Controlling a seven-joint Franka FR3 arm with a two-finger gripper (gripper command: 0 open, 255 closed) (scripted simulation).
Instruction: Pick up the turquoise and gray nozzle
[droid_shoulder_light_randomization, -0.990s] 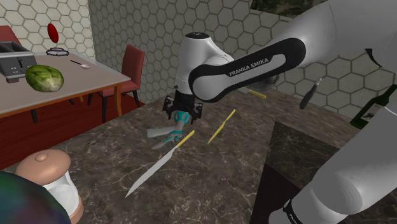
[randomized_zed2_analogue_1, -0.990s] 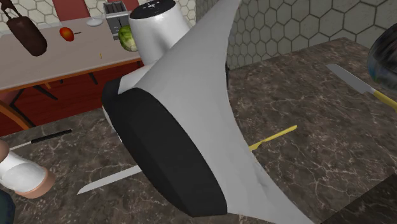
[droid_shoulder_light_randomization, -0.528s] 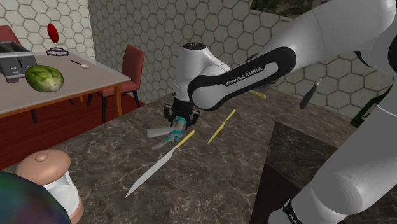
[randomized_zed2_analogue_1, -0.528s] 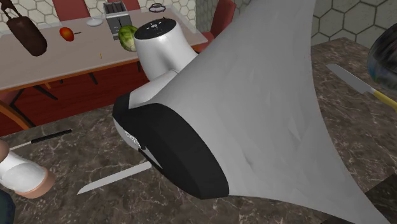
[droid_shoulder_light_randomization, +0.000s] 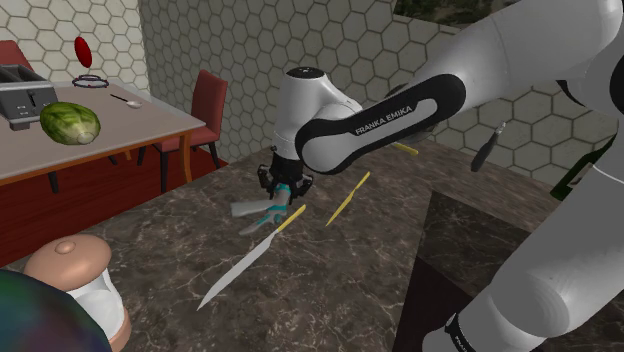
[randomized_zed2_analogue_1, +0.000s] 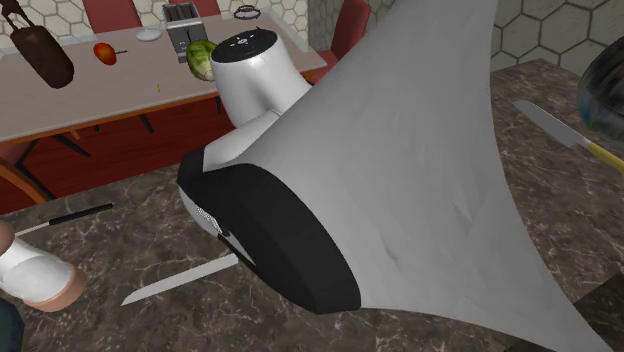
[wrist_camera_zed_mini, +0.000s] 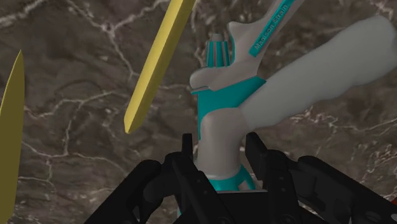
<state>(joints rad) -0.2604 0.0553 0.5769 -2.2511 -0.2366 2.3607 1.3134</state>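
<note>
On the dark marbled bench (droid_shoulder_light_randomization: 330, 280), a yellow-handled knife (droid_shoulder_light_randomization: 238, 265) lies just beside the turquoise and gray nozzle (droid_shoulder_light_randomization: 256, 210), which rests on the stone. The gripper (droid_shoulder_light_randomization: 283, 193) stands over the nozzle. In the wrist view its fingers (wrist_camera_zed_mini: 188, 147) straddle the nozzle's gray neck, not yet pinching it.

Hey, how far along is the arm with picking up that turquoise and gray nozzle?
Approach looks done: the black end effector sits low over the turquoise and gray nozzle, straddling its neck. In hand: the grasp, though it is not clamped yet. Left: the lift; the nozzle lies on the dark marble counter.
</note>
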